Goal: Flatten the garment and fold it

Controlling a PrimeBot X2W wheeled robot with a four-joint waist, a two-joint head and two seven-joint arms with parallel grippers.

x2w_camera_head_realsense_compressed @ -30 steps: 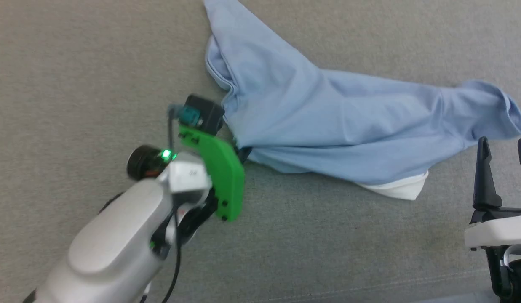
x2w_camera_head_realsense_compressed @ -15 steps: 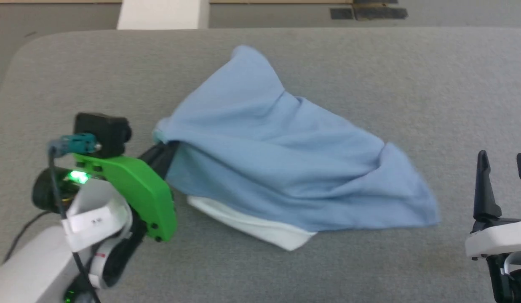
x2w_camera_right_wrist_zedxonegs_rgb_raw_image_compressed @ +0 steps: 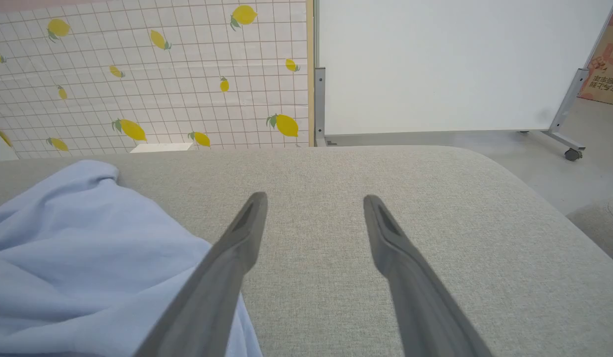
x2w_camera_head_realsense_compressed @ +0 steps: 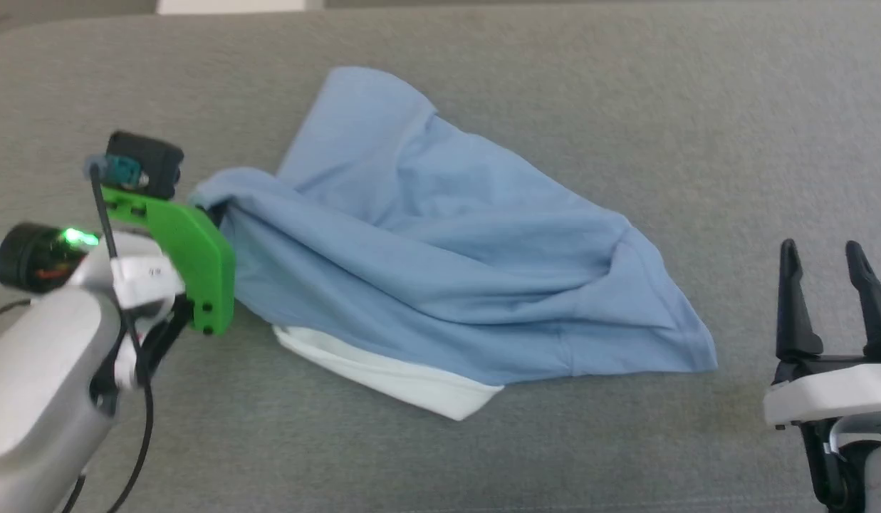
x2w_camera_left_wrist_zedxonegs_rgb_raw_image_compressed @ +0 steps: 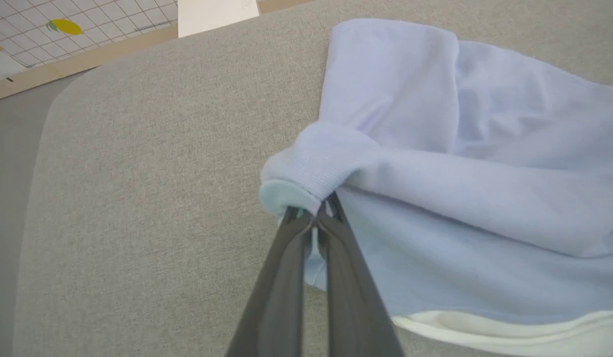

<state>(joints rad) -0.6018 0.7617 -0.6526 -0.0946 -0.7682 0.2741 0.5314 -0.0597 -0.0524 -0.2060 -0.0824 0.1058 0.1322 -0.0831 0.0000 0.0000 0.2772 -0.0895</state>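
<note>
Flattening step: left gripper [x2w_camera_left_wrist_zedxonegs_rgb_raw_image_compressed: 313, 217] pinched the garment [x2w_camera_head_realsense_compressed: 440, 271] by a bunched edge near the surface [x2w_camera_head_realsense_compressed: 554, 85] left edge. Right gripper [x2w_camera_head_realsense_compressed: 821, 256] was spread and empty. Next, likely: it takes the opposite edge.

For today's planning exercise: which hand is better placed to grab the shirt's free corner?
Likely right. The left hand is shut on the garment; the right hand stands open near its free right corner.

You are looking at a big grey soft cushion [x2w_camera_head_realsense_compressed: 625, 107] that is stretching out wide. Behind it, a wall [x2w_camera_right_wrist_zedxonegs_rgb_raw_image_compressed: 138, 74] of white squares and yellow lemons is standing. Beside that, a white board [x2w_camera_right_wrist_zedxonegs_rgb_raw_image_compressed: 450, 64] is sitting on little wheels on the grey floor [x2w_camera_right_wrist_zedxonegs_rgb_raw_image_compressed: 549, 173].
</note>
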